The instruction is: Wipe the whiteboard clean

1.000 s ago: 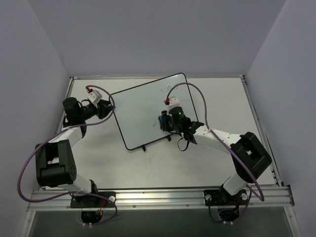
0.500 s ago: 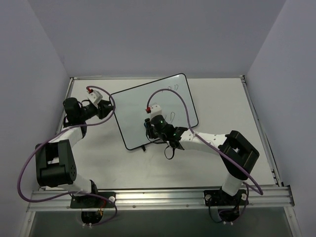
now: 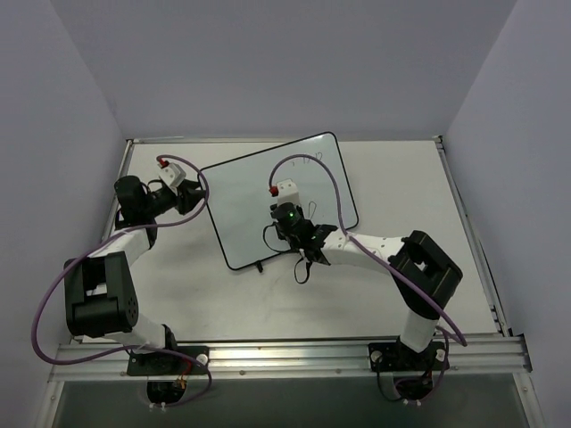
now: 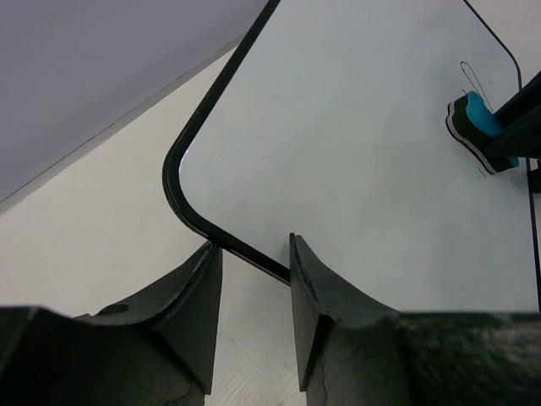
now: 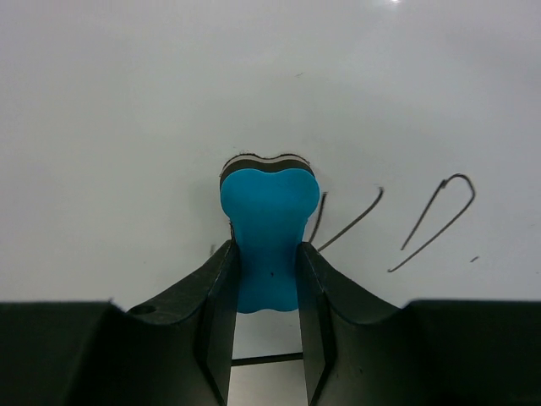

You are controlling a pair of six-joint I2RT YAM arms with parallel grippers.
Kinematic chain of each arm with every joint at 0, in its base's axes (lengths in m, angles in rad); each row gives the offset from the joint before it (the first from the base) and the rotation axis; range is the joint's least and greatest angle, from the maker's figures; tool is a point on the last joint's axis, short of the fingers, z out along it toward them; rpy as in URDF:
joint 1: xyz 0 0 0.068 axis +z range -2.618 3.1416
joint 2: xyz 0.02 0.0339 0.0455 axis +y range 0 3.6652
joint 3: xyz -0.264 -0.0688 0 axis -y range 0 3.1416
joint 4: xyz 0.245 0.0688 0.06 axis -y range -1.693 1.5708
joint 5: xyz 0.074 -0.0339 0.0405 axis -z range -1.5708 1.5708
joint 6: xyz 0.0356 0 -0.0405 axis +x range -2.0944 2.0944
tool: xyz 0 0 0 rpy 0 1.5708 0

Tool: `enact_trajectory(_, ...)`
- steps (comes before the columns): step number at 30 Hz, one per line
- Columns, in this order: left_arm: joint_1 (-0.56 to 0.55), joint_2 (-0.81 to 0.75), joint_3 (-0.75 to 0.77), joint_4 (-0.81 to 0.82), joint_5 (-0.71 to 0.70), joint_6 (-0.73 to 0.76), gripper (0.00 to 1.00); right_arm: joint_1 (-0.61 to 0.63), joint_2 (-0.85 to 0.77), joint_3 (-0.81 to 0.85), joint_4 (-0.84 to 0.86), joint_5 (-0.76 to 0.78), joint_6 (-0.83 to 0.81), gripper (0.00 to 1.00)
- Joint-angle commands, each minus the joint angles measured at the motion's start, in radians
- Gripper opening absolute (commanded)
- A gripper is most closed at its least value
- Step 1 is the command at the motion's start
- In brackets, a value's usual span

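Wiping mid-whiteboard (image 3: 245, 201), which lies askew on the worktop (image 3: 393, 178), the right gripper (image 5: 265, 254) pinches the blue eraser (image 5: 264, 211) and should next sweep right over the strokes (image 5: 431, 220), while the left gripper (image 4: 250, 254) straddles the board's left edge, grip unclear.

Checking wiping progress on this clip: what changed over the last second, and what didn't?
The right gripper, clamped on the blue eraser, swept left along the whiteboard's lower part, then came back slightly right. Nothing was grabbed or released. The left gripper stayed at the board's left edge, the board did not shift, and pen marks remain beside the eraser.
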Motion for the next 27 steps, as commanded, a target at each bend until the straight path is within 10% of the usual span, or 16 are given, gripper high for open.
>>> enact_trajectory(1,-0.032,0.014,-0.016,0.013,0.046,0.103,0.02,-0.083,-0.016,-0.008,0.018,0.055,-0.004,0.00)
enact_trajectory(16,-0.037,0.005,-0.016,-0.016,0.036,0.129,0.02,-0.347,-0.058,-0.044,-0.007,-0.189,-0.043,0.00)
enact_trajectory(27,-0.039,0.006,-0.010,-0.028,0.034,0.138,0.02,-0.122,-0.111,-0.122,0.095,-0.193,0.060,0.00)
